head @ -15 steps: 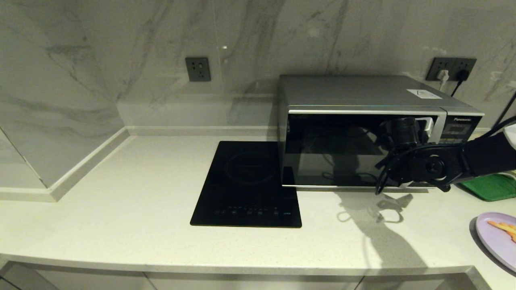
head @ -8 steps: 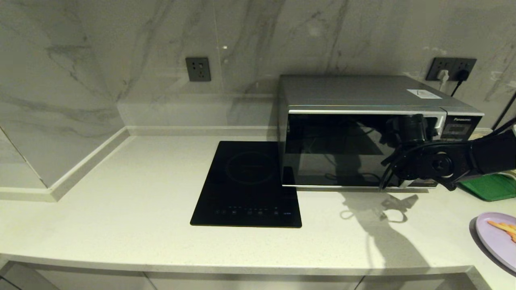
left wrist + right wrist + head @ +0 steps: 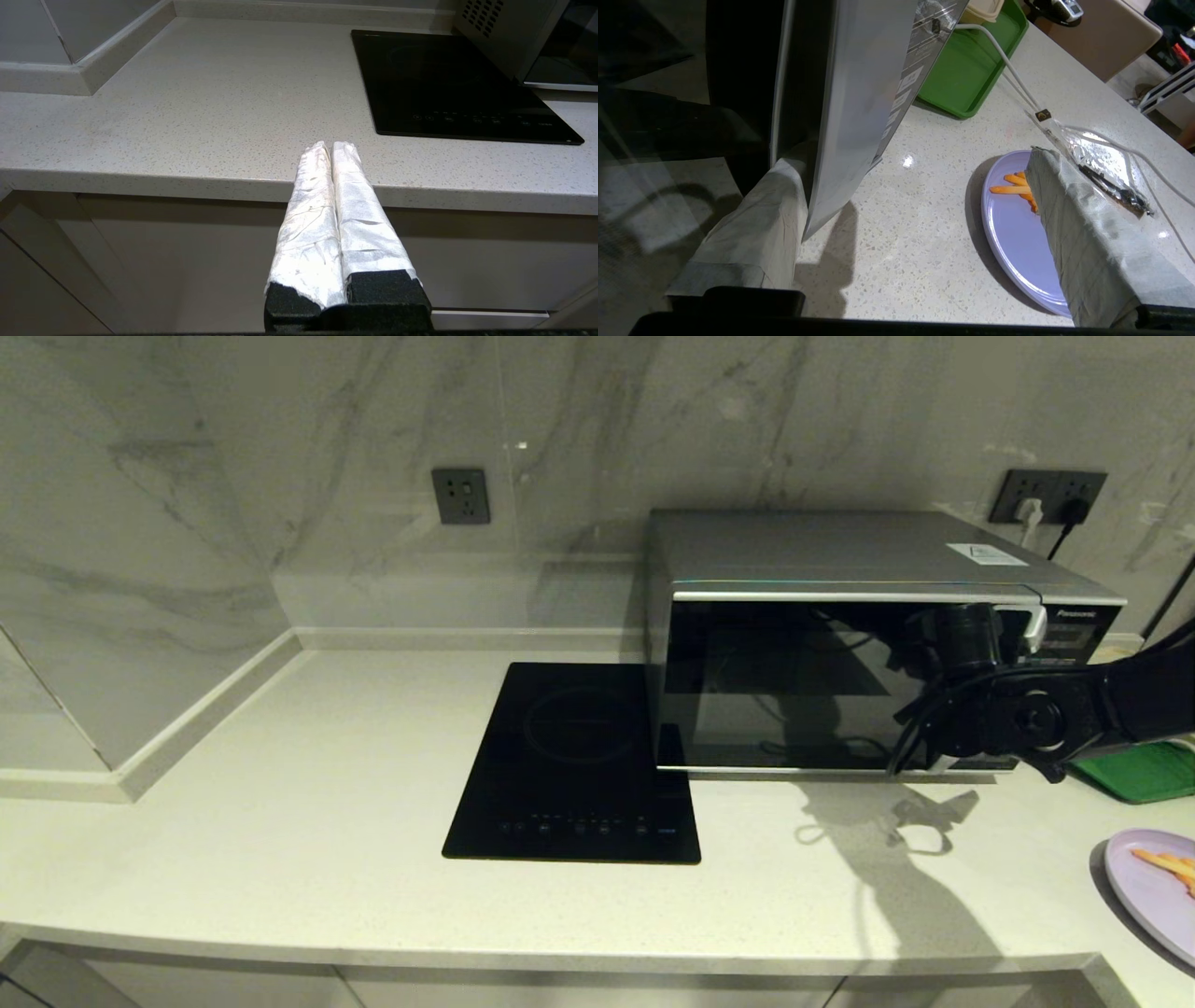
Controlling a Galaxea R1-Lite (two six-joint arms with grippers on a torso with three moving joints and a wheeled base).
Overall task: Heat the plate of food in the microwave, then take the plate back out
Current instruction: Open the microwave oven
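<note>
Microwave stood at the right centre of the head view, and the right gripper sat at its handle strip with its jaws spread wide, one padded finger behind the door edge and the other over the counter. Plate of food lay at the lower right edge on the countertop, well apart from the microwave. At the bottom centre of the left wrist view, the left gripper hung before the counter edge with its jaws pressed together on nothing.

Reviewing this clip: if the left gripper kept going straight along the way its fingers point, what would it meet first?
Probably the front edge of the countertop. The left gripper, fingers shut, points at the lip from below counter height. Depth is unclear, so it might clear the edge and slide over the bare surface left of the cooktop.
</note>
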